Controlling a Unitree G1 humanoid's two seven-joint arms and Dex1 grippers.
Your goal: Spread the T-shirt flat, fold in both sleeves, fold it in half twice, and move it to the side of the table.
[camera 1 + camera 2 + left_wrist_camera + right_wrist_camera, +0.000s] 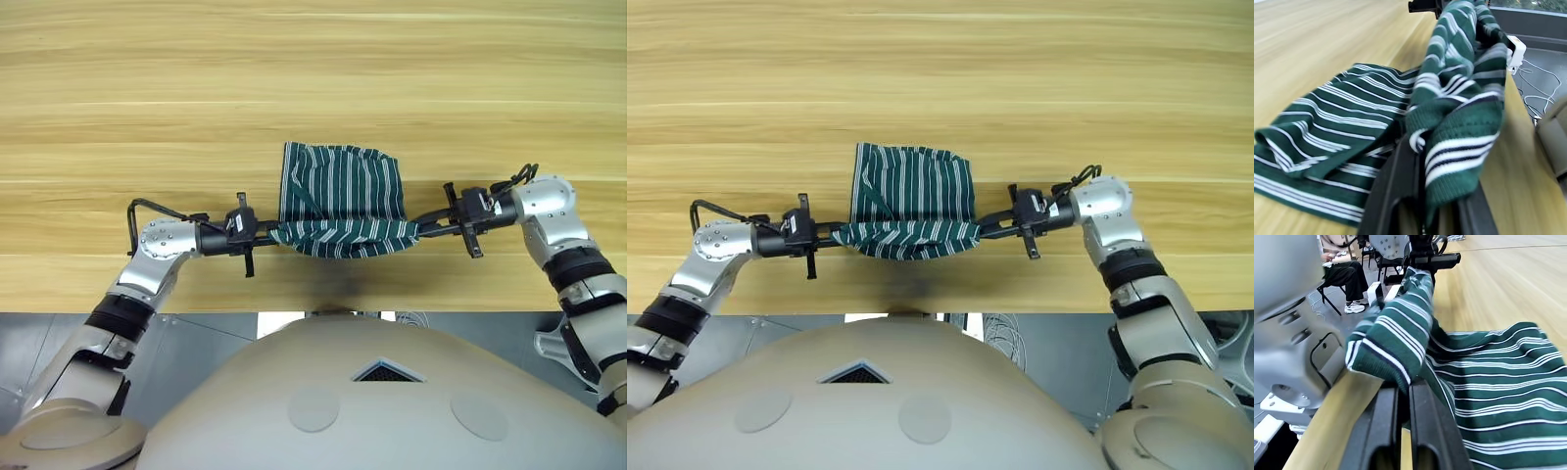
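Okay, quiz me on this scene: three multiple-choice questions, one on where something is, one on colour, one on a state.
1. Where is the T-shirt?
A. Near the table's front edge, between the arms
B. At the far edge
C. On the floor

2. What colour is it?
A. Plain red
B. Green with white stripes
C. Blue checks

3. The left gripper and right gripper are:
A. Both open
B. One open, one shut
C. Both shut on the T-shirt

Answers: 1 A, the head views show it by the near edge. 2 B, the stripes are plain to see. 3 C, each wrist view shows cloth pinched.
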